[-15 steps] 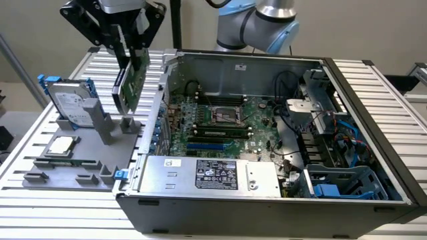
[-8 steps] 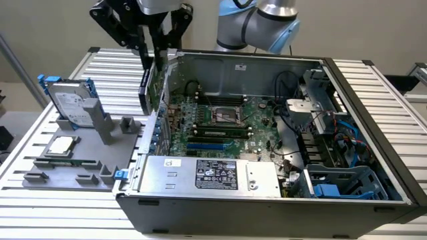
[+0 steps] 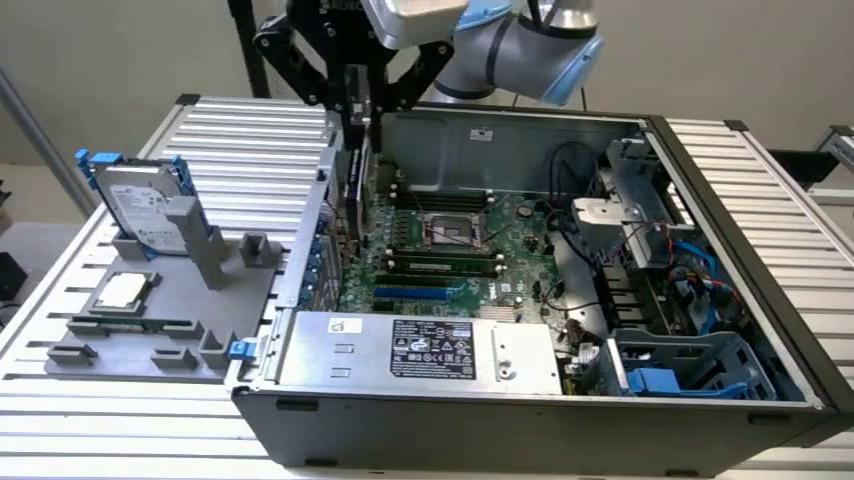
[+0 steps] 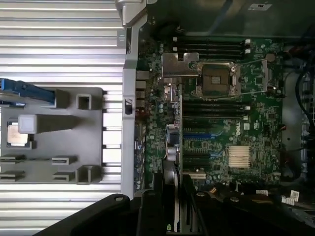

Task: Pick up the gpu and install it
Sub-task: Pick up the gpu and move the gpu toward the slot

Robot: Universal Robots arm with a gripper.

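Open computer case point(image 3: 534, 425) lying on a ribbed metal table point(image 3: 254, 125), with a plain pale wall point(image 3: 107, 50) behind the arm. The pincer point(image 3: 363, 100) point(image 4: 175, 206) hangs over the case's edge on the exterior view's left. Its black fingers point(image 4: 160, 206) are closed tight on the top edge of the gpu point(image 3: 359, 180) point(image 4: 177, 147). The card is held on edge and hangs straight below the pincer, just inside the case wall and over the expansion slots of the green motherboard point(image 3: 454, 250) point(image 4: 231, 132); whether it touches a slot cannot be told. Further into the case from the pincer lies the processor socket point(image 3: 447, 232) point(image 4: 216, 78), and nearer the exterior camera the grey power supply point(image 3: 427, 348). Outside the case wall, on the pincer's other side, a grey fixture tray point(image 3: 134, 345) point(image 4: 74, 142) rests on the table slats, carrying a hard drive point(image 3: 140, 205) with blue rails and a processor chip point(image 3: 120, 292) point(image 4: 17, 135).
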